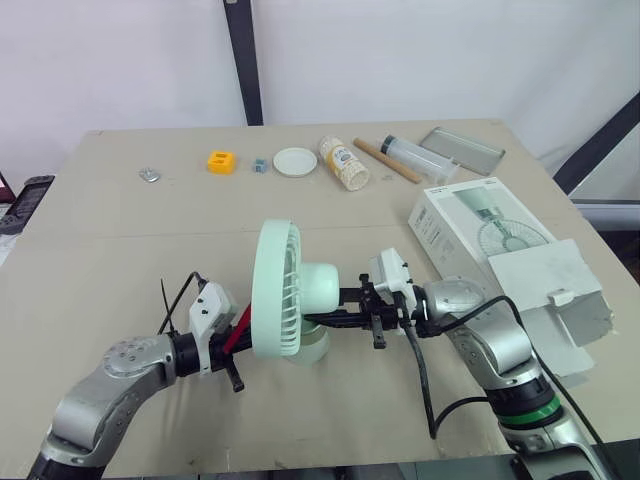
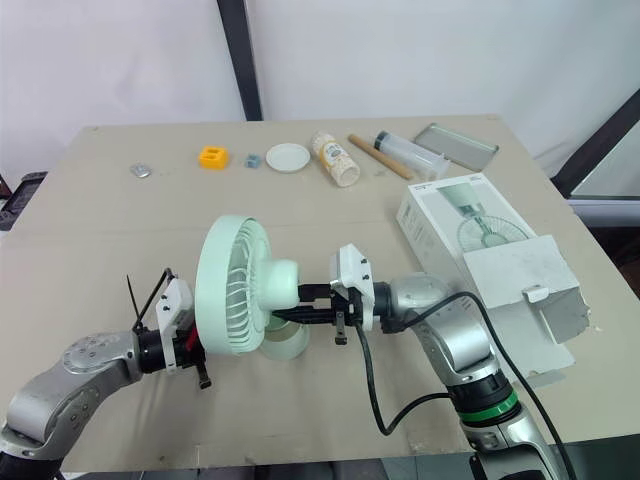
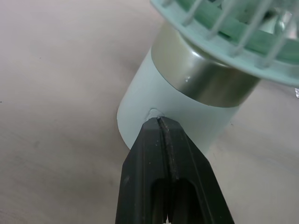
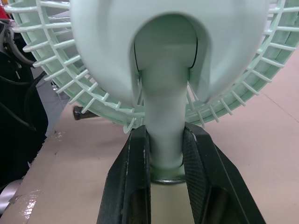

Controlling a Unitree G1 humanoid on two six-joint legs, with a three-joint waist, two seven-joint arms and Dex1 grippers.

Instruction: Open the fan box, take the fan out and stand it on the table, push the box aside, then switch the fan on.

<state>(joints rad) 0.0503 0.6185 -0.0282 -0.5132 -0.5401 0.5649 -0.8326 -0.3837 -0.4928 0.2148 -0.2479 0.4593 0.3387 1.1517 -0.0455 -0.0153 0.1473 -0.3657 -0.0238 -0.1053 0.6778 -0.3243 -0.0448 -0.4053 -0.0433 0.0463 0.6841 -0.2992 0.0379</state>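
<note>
Fan [image 1: 285, 290] stands upright on the table [image 1: 100, 230] between my two arms. Its grille faces my left side and its stem [image 4: 163, 93] rises from the round base [image 3: 140, 93]. My right claw [image 4: 166, 140] comes in from behind and is clamped on the stem just above the base. My left claw [image 3: 160, 122] has its fingers pressed together with nothing between them. Its tip touches the base wall at a small raised mark [image 3: 154, 112] that I take to be the switch. The box [image 1: 500, 260] lies open, well apart on my right. So the left arm is placed for the press, and the push runs toward the right claw, which should brace it.
</note>
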